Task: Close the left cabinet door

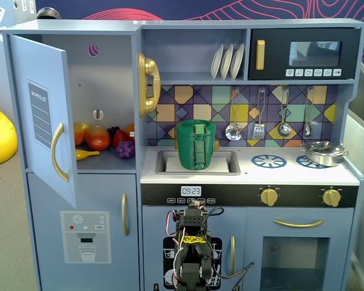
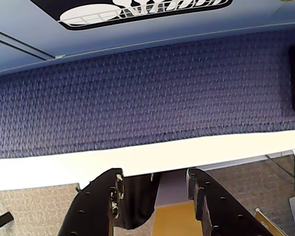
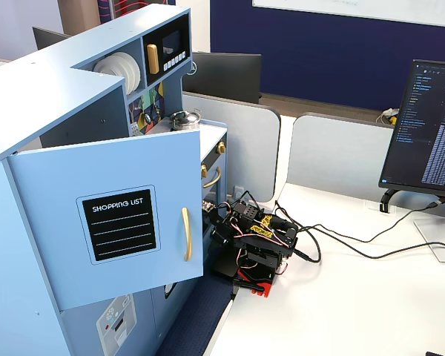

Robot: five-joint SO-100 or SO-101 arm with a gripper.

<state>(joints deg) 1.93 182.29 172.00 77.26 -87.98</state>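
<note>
The left cabinet door [image 1: 45, 121] is light blue with a black "SHOPPING LIST" panel and a curved gold handle [image 1: 59, 151]. It stands wide open, swung out from the upper left cabinet. In the other fixed view the door [image 3: 111, 222] sticks out sideways, with its handle [image 3: 185, 233] facing the arm. My arm [image 1: 194, 245] sits folded low in front of the kitchen's middle, well right of and below the door; it also shows on the white table [image 3: 256, 241]. In the wrist view my gripper [image 2: 155, 174] is open and empty, pointing down at blue matting and the table edge.
Toy fruit [image 1: 100, 138] fills the open cabinet. A gold phone [image 1: 147, 83] hangs beside it. A green pot [image 1: 196, 144] sits in the sink. Below is the dispenser door [image 1: 86, 236]. Cables [image 3: 341, 248] and a monitor [image 3: 430, 126] lie right of the arm.
</note>
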